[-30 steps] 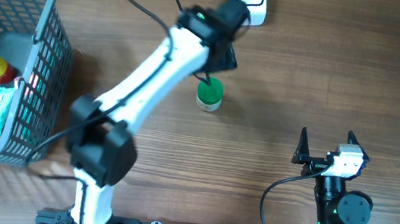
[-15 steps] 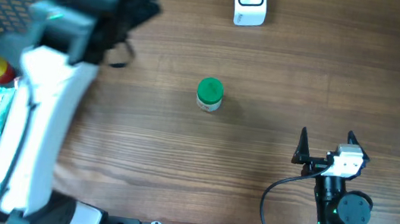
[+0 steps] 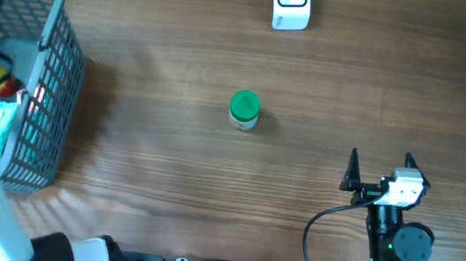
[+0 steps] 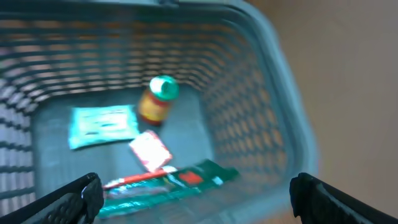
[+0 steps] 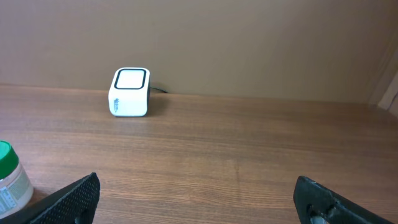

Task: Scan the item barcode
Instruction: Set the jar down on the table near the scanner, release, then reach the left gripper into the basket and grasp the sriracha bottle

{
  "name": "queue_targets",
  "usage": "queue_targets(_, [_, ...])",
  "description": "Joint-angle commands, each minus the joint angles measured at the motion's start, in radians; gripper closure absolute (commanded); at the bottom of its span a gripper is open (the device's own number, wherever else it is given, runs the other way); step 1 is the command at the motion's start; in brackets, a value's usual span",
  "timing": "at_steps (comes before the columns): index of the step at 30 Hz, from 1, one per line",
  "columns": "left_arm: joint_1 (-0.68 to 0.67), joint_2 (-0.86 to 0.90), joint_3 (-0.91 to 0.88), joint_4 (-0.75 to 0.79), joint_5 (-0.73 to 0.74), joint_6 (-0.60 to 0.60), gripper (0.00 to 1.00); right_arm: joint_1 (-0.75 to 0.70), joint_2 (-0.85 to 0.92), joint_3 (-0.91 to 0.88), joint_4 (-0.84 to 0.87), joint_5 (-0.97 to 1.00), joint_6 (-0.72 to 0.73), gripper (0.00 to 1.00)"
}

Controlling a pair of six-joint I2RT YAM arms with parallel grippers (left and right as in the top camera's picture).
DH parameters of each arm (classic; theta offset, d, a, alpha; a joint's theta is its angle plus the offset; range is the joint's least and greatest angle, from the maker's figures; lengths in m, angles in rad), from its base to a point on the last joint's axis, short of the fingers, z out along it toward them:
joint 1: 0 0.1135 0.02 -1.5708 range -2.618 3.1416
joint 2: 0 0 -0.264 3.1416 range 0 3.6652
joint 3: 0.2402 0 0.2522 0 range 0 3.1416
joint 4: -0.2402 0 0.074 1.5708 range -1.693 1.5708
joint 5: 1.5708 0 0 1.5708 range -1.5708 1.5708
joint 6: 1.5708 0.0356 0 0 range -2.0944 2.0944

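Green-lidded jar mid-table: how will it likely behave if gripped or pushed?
The jar looks small and rigid, so probably light and firm to grip. Its round sides may slip in a grasp. Standing upright, a high push could tip it, and it would likely roll on the smooth table.

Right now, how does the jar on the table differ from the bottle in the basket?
Place: the jar stands alone on the table; the bottle is inside the basket.
Pose: the jar is upright; the bottle seems to stand upright too.
Colour: the jar has a pale body; the bottle has a yellow and red body.
Both have a green cap.
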Motion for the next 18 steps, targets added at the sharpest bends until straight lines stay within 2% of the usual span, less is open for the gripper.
queue_targets(1, [0.090, 0.064, 0.008, -0.020, 0.002, -0.093, 0.00, -0.004, 0.002, 0.000, 0.004, -0.016, -0.005, 0.00])
queue_targets(7, [0.158, 0.192, 0.008, -0.014, 0.002, -0.093, 0.00, -0.004, 0.002, 0.000, 0.004, -0.016, -0.005, 0.00])
queue_targets(18, [0.187, 0.441, 0.008, 0.059, 0.001, -0.096, 0.00, -0.004, 0.002, 0.000, 0.004, -0.016, -0.005, 0.00])
